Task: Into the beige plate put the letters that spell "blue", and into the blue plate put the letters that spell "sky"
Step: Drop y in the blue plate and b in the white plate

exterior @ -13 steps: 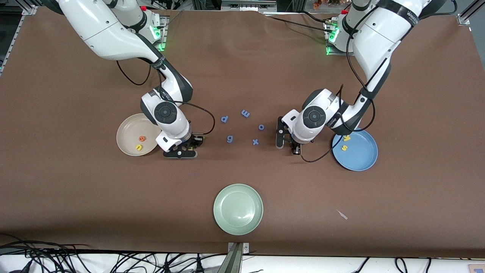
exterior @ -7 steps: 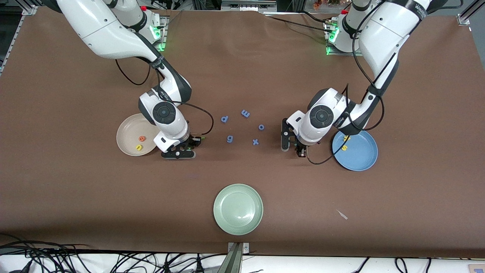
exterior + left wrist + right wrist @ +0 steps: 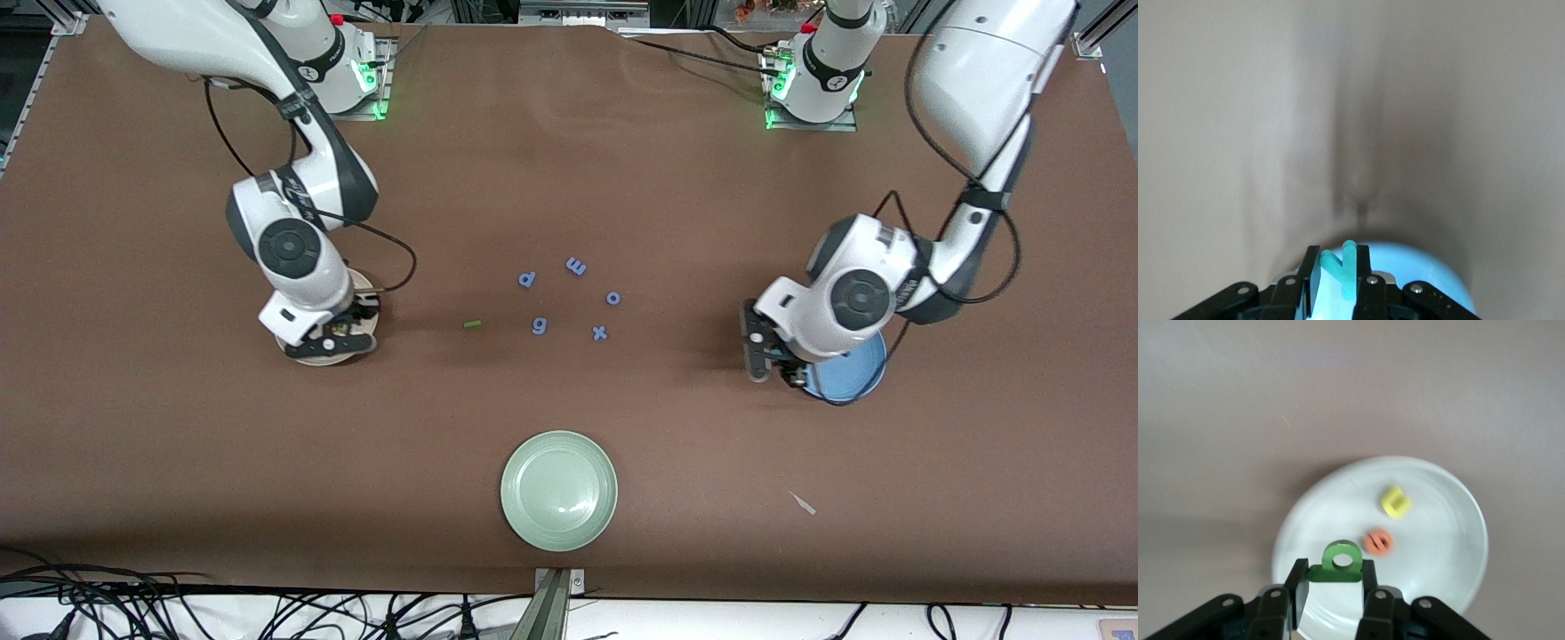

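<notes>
Since both arms are carrying letters to their plates, we read the brown desk (image 3: 569,133) as mid-delivery at both ends. The right arm reaches down from its base at the top of the front view, elbow bent and wrist pointing straight down. The left arm does the same, its forearm folded sharply back. We judge this vertical pose is chosen so a released letter falls flat into a plate.

The pale green plate (image 3: 558,490) sits unused at the lower middle of the frame. The beige plate (image 3: 1438,573) lies at the right arm's end of the desk, largely covered in the front view. The blue plate (image 3: 853,378) lies at the left arm's end, half hidden under the wrist.

The right tool (image 3: 327,338) hangs over the beige plate, its fingers pinched on the dark green b (image 3: 1341,563). The left tool (image 3: 782,360) hangs over the blue plate's edge, nipped tight on the teal y (image 3: 1341,270).

The yellow u (image 3: 1396,501) and orange e (image 3: 1377,543) lie inside the beige plate. The thin green l (image 3: 472,324) waits on the bare desk near mid-frame, beside the periwinkle letters (image 3: 576,265). The left arm hides any s or k.
</notes>
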`<move>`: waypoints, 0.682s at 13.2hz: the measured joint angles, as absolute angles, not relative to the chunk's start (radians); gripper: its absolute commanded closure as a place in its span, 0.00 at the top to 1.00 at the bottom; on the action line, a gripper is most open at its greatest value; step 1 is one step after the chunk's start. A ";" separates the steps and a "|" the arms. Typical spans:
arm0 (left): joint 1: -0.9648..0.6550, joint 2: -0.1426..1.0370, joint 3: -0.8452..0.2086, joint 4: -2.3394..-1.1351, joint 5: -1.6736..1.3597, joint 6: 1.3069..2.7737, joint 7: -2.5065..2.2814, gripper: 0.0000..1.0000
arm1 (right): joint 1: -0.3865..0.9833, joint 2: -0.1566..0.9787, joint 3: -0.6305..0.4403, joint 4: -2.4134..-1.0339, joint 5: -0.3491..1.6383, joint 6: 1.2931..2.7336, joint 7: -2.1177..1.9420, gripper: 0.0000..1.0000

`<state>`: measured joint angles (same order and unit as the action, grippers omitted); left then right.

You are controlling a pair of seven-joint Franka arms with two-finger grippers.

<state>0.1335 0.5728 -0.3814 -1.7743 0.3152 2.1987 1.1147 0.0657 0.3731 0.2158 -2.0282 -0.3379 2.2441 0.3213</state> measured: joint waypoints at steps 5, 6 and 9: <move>0.257 0.574 -0.381 -1.816 0.315 2.192 1.256 0.28 | 0.060 0.317 0.199 -2.162 -0.314 2.333 0.313 0.72; 0.267 0.574 -0.381 -1.825 0.315 2.188 1.268 0.28 | 0.060 0.317 0.204 -2.160 -0.304 2.335 0.321 0.72; 0.295 0.574 -0.382 -1.830 0.314 2.176 1.306 1.00 | 0.061 0.326 0.279 -2.132 -0.295 2.342 0.455 0.72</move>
<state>0.2945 0.5742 -0.3817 -1.8304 0.3136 2.1764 1.3059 0.0611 0.3261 0.2793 -2.1324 -0.2945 2.3420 0.4550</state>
